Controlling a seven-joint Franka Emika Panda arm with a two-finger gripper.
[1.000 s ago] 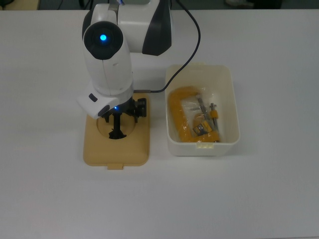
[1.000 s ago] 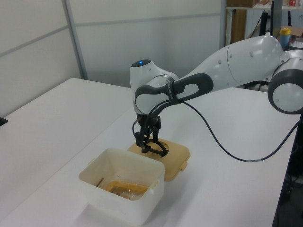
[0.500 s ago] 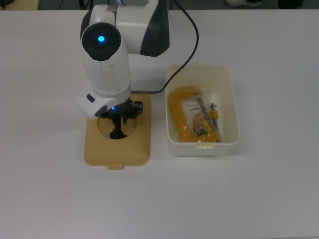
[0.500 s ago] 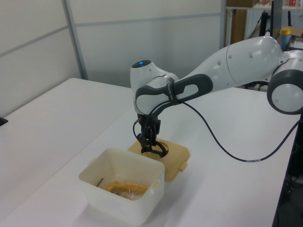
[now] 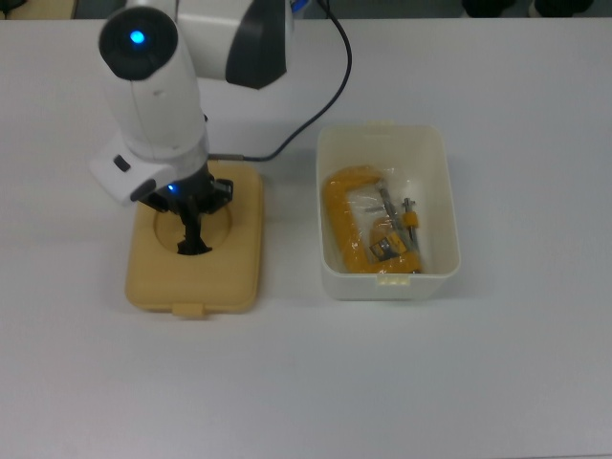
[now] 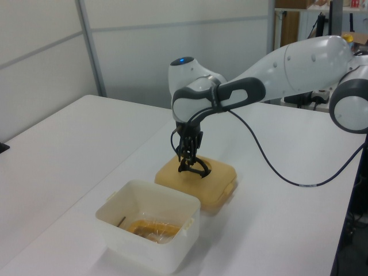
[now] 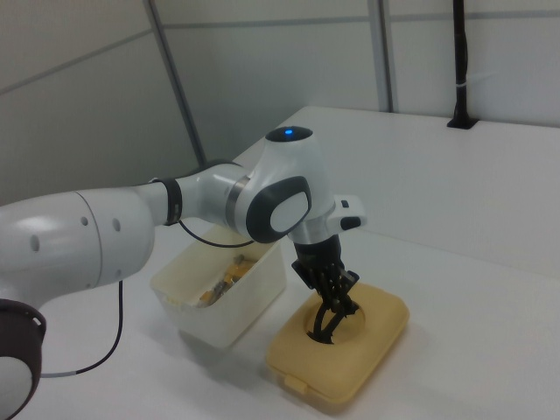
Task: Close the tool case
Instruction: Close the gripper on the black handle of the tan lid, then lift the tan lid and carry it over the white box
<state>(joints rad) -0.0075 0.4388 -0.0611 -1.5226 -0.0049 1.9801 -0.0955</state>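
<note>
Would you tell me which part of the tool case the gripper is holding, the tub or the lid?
The tan lid: the gripper grips its black handle; the white tub sits apart.

Open tool case, in two separate parts on a white table [image 5: 535, 382].

White tub [image 5: 442, 206] [image 6: 172, 248] [image 7: 254, 289]: rectangular, rounded corners, upright and uncovered, with a yellow clamp [image 5: 346, 225] and small metal bits inside.

Tan lid [image 5: 225, 277] [image 6: 221, 187] [image 7: 381, 337]: lay off the tub, to the top view's left of it, clearly apart. Round recess with a black handle [image 5: 192, 239] [image 6: 192, 168] [image 7: 331, 325] in the middle, raised upright. Small latch tab [image 5: 187, 310] at the lid's near edge in the top view.
</note>
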